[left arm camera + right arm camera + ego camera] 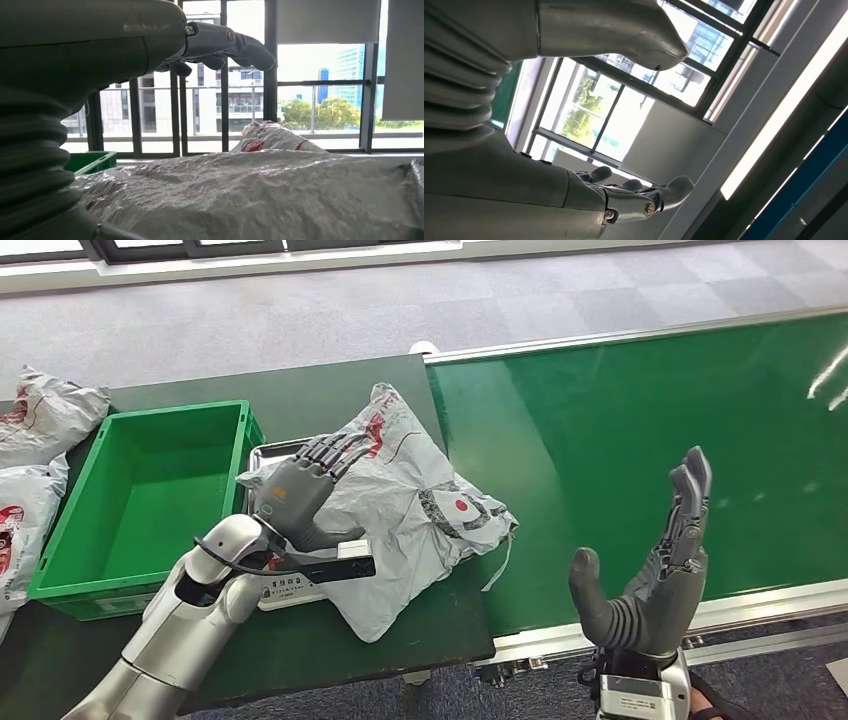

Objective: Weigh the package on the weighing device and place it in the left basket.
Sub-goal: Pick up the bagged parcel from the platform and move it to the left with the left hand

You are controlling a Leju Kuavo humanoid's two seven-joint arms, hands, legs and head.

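A crumpled white-grey package [410,505] with red print lies across the weighing device [285,590], covering most of its steel pan. My left hand [300,490] lies over the package's left part with fingers stretched out and apart, holding nothing. In the left wrist view the fingers [220,45] hover just above the wrinkled package [260,195]. The green basket [145,502] stands empty directly left of the scale. My right hand [650,565] is raised upright over the near edge of the green conveyor belt, palm open, fingers straight [634,200].
More packages [35,455] lie left of the basket at the table's edge. The green conveyor belt [640,430] with a metal rim runs to the right of the dark table [330,390]. Grey carpet lies beyond.
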